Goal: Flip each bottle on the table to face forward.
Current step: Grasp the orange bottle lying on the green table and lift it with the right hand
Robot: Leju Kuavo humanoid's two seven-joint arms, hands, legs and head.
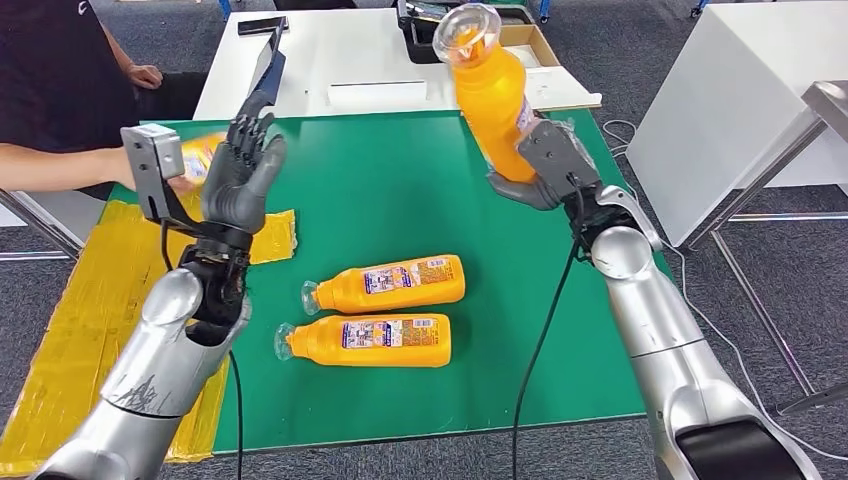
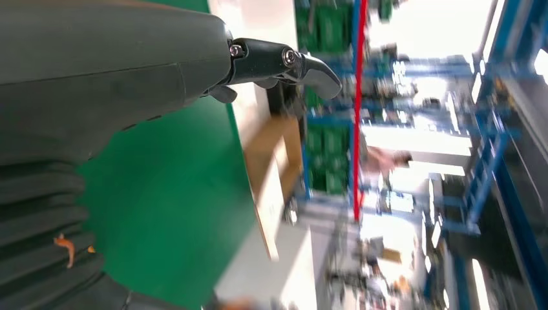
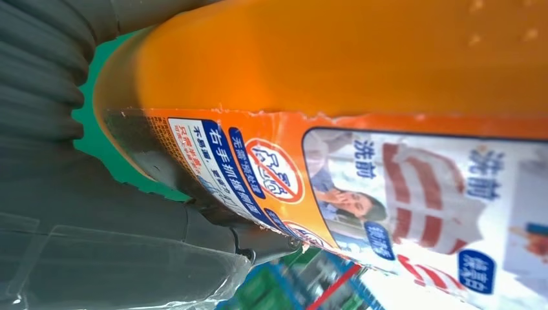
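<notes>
The right hand grips the lifted orange bottle by its base, cap clear above the fingers, probably to turn it, while the left hand hovers spread and empty.

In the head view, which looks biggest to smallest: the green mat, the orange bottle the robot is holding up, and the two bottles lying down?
1. Green mat.
2. Held bottle in the right hand; raised nearer the camera, so unsure.
3. The lying bottles, upper and lower, look alike.
</notes>
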